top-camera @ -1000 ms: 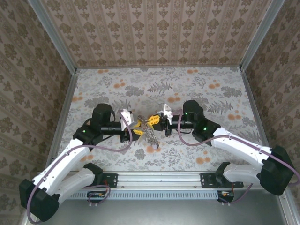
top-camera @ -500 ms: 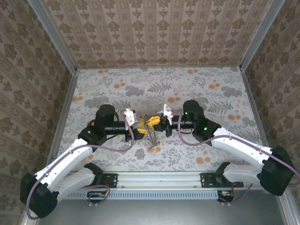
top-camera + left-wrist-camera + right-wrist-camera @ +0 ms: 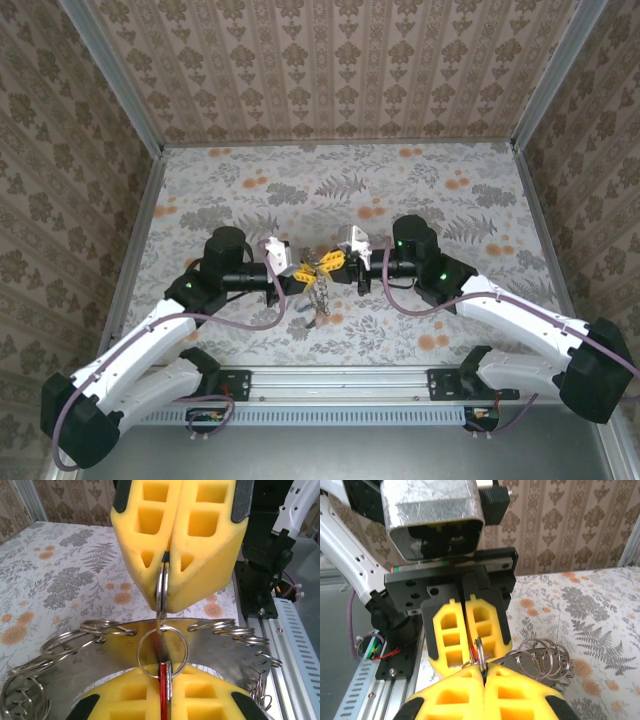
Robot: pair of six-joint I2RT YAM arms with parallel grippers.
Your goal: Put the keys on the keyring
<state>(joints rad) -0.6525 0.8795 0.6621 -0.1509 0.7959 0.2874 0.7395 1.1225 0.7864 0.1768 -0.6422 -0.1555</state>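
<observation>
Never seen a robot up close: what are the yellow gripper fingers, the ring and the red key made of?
Yellow fingers: matte foam or soft plastic, seemingly, moulded with hollow cells. Ring: likely polished steel, thin, silvery, shiny. Red key: glossy head, probably plastic; the rest is hidden.

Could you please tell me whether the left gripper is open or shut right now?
Shut on the red key: yellow pads of the left gripper meet with it pinched between them.
</observation>
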